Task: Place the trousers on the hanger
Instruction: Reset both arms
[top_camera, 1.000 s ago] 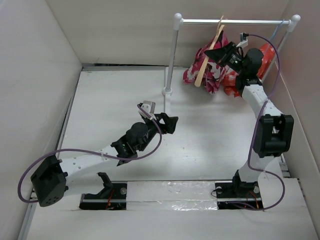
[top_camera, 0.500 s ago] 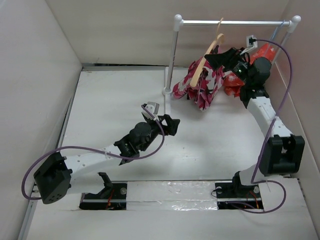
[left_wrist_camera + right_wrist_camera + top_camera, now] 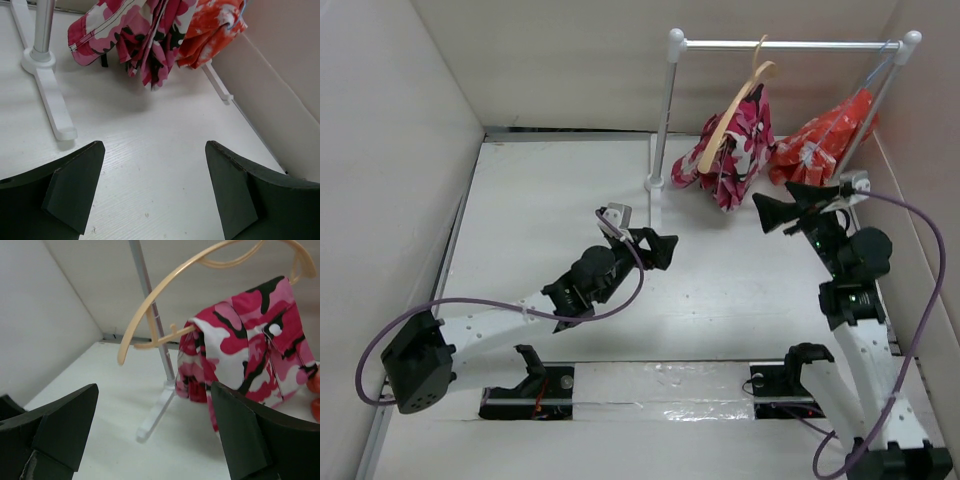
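Observation:
The camouflage trousers (image 3: 738, 150) hang folded over the bar of the tan wooden hanger (image 3: 732, 105), whose hook sits over the rack's rail. In the right wrist view the trousers (image 3: 250, 350) drape over the hanger (image 3: 160, 285) ahead of me. My right gripper (image 3: 776, 203) is open, empty, and apart from the cloth, near and to the right of it; the left gripper has only table between its fingers. My left gripper (image 3: 660, 248) hovers open and empty over mid-table. In its wrist view the gripper (image 3: 155, 150) faces the trousers (image 3: 145, 35) from a distance.
An orange-red floral cloth (image 3: 820, 140) hangs at the rail's right end on a thin wire hanger (image 3: 873, 70); it also shows as the cloth (image 3: 210, 30) beside the trousers. The white rack (image 3: 665, 110) has a foot (image 3: 52, 107) on the table. Walls stand close at left, back and right.
My right gripper has opened, let go at the hanger and drawn back toward the near right. The hanger with the trousers swung and now hangs free. The left arm barely moved.

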Controlling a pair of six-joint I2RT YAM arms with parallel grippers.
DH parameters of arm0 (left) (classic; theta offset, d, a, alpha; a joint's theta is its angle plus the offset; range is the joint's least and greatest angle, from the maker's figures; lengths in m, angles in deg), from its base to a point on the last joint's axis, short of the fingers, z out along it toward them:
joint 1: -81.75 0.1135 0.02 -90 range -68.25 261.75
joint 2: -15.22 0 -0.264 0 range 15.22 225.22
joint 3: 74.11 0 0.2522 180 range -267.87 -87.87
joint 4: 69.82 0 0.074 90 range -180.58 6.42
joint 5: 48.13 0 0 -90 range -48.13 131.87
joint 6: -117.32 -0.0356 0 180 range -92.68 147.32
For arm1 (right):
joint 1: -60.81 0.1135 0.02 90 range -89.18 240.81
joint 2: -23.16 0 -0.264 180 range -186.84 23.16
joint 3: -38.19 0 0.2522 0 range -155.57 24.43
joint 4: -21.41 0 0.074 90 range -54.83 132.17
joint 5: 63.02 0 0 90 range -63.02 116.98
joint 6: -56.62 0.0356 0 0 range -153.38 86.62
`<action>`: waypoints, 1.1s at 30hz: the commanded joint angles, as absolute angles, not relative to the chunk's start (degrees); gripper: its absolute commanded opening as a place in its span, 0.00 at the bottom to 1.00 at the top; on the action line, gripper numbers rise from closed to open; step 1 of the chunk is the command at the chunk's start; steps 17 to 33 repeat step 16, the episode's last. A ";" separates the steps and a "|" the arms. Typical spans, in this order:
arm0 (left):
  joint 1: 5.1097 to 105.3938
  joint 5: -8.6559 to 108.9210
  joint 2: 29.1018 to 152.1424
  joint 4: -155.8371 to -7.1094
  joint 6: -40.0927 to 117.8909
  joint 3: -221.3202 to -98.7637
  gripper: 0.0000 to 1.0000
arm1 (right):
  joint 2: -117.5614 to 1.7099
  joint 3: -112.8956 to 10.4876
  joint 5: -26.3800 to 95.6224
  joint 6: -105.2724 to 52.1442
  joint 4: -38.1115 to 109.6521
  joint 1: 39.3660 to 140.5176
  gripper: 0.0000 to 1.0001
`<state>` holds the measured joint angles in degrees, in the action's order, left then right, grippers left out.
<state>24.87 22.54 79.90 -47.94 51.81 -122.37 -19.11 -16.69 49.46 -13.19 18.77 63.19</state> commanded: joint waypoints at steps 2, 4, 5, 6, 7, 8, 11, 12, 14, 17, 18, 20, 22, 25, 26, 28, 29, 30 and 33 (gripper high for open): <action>24.80 19.38 74.02 -46.92 52.28 -121.19 0.81 | -6.68 -10.65 49.83 -21.94 30.05 63.80 1.00; 24.80 18.15 70.77 -48.06 53.15 -118.99 0.81 | -2.36 -8.45 49.66 -24.57 38.31 63.80 1.00; 24.80 16.75 69.72 -50.07 55.16 -118.20 0.80 | -0.25 -5.74 49.66 -25.29 40.60 63.80 1.00; 24.80 16.30 67.27 -50.96 55.96 -116.45 0.80 | 3.69 -4.15 49.92 -25.73 44.19 63.80 1.00; 24.80 16.12 66.12 -52.45 56.67 -115.39 0.80 | 5.56 -2.39 50.27 -25.91 45.36 63.80 1.00; 24.80 16.03 65.06 -52.90 58.07 -114.43 0.80 | 7.23 1.36 50.97 -25.65 46.07 64.33 1.00; 24.80 16.21 62.07 -55.00 60.53 -110.73 0.80 | 11.11 6.13 52.55 -24.94 47.65 65.64 1.00; 24.80 16.38 61.71 -55.53 62.37 -109.68 0.80 | 11.64 8.67 53.25 -24.33 47.31 66.17 1.00; 24.80 16.73 61.62 -56.50 63.70 -109.06 0.79 | 12.87 10.27 54.40 -21.70 45.90 66.18 1.00; 24.80 17.35 62.41 -56.68 64.06 -109.32 0.79 | 13.05 10.72 54.32 -20.90 44.58 66.79 1.00; 24.80 17.35 62.41 -56.68 64.06 -109.32 0.79 | 13.05 10.72 54.32 -20.90 44.58 66.79 1.00; 24.80 17.35 62.41 -56.68 64.06 -109.32 0.79 | 13.05 10.72 54.32 -20.90 44.58 66.79 1.00; 24.80 17.35 62.41 -56.68 64.06 -109.32 0.79 | 13.05 10.72 54.32 -20.90 44.58 66.79 1.00; 24.80 17.35 62.41 -56.68 64.06 -109.32 0.79 | 13.05 10.72 54.32 -20.90 44.58 66.79 1.00; 24.80 17.35 62.41 -56.68 64.06 -109.32 0.79 | 13.05 10.72 54.32 -20.90 44.58 66.79 1.00; 24.80 17.35 62.41 -56.68 64.06 -109.32 0.79 | 13.05 10.72 54.32 -20.90 44.58 66.79 1.00; 24.80 17.35 62.41 -56.68 64.06 -109.32 0.79 | 13.05 10.72 54.32 -20.90 44.58 66.79 1.00; 24.80 17.35 62.41 -56.68 64.06 -109.32 0.79 | 13.05 10.72 54.32 -20.90 44.58 66.79 1.00; 24.80 17.35 62.41 -56.68 64.06 -109.32 0.79 | 13.05 10.72 54.32 -20.90 44.58 66.79 1.00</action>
